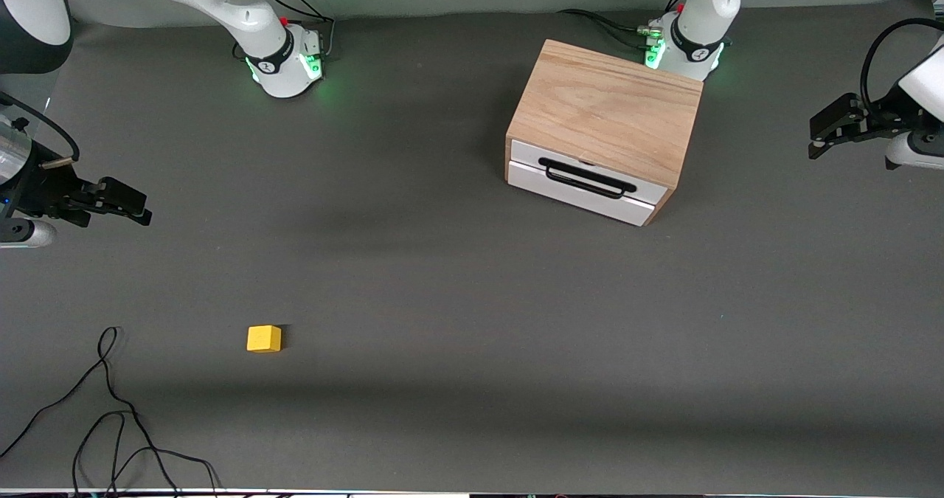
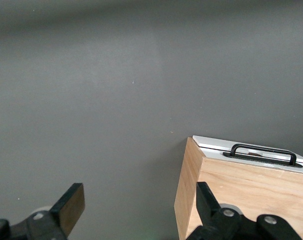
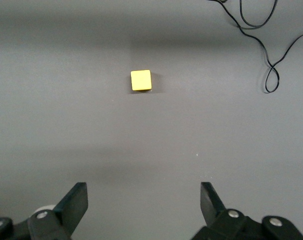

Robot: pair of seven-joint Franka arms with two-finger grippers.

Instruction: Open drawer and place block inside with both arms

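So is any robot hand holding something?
No. The left hand and the right hand are both open and empty. The block sits alone on the table.

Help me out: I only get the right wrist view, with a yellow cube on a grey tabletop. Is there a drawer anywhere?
Observer: Yes, a wooden cabinet stands at the left arm's end of the table, farther from the front camera than the block.
Operator: Is its drawer open?
Observer: No, the drawer is shut, its black handle untouched.
Operator: Where are the claws?
Observer: The left claw hangs open over the table beside the cabinet; the right claw, open too, hovers at the right arm's end. Both hold nothing.
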